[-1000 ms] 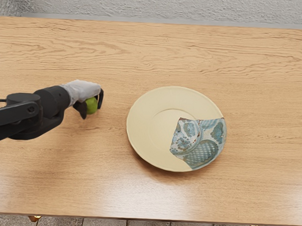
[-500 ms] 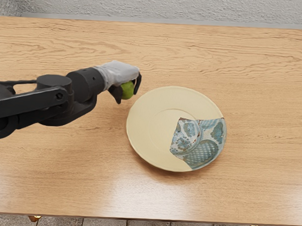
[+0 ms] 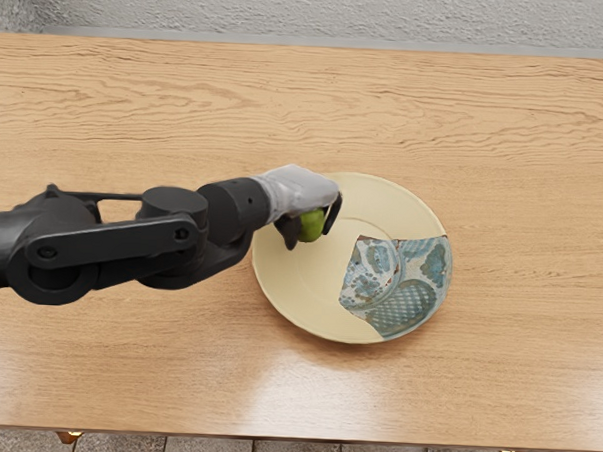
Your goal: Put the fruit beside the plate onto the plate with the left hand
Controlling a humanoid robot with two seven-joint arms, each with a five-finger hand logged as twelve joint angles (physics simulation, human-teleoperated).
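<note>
Fruit (image 3: 313,225), small and green, is clamped in the left hand (image 3: 299,196), which hangs over the left part of the plate (image 3: 309,286) on the desk (image 3: 287,95). To finish well, the hand should sink until the fruit is close above the plate's flat middle, short of the blue patterned patch (image 3: 397,285). Only then should it ease its grip open slowly, so the round fruit settles rather than rolling off over the rim.
</note>
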